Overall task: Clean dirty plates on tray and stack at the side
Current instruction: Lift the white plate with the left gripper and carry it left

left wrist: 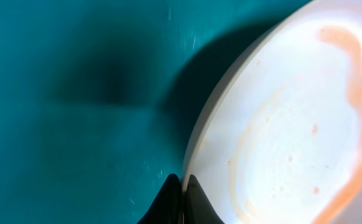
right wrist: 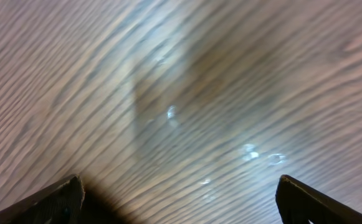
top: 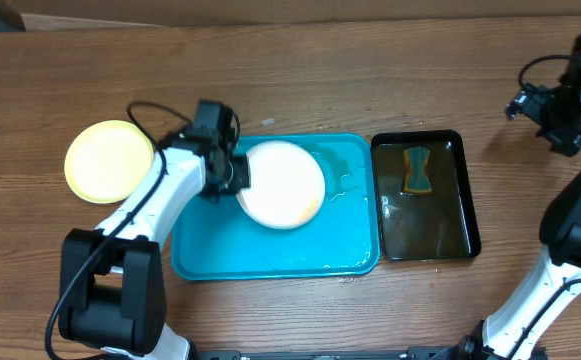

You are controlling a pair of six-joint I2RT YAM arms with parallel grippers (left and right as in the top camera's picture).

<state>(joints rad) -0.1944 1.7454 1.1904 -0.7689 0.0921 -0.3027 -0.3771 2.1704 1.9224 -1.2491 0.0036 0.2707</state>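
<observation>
Wooden surface (top: 300, 80) lies under us. Left of our left claw (top: 238, 172) a lime plate (top: 108, 161) sits off the tray (top: 270, 255); that claw pinches the rim of a smeared white plate (top: 283, 184) just right of it, above the tray. Our right claw (right wrist: 179, 180) hangs spread above wood.

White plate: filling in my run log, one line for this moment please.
left end effector: shut on white plate rim | plate: smeared, above tray | right end effector: open, over bare table
</observation>
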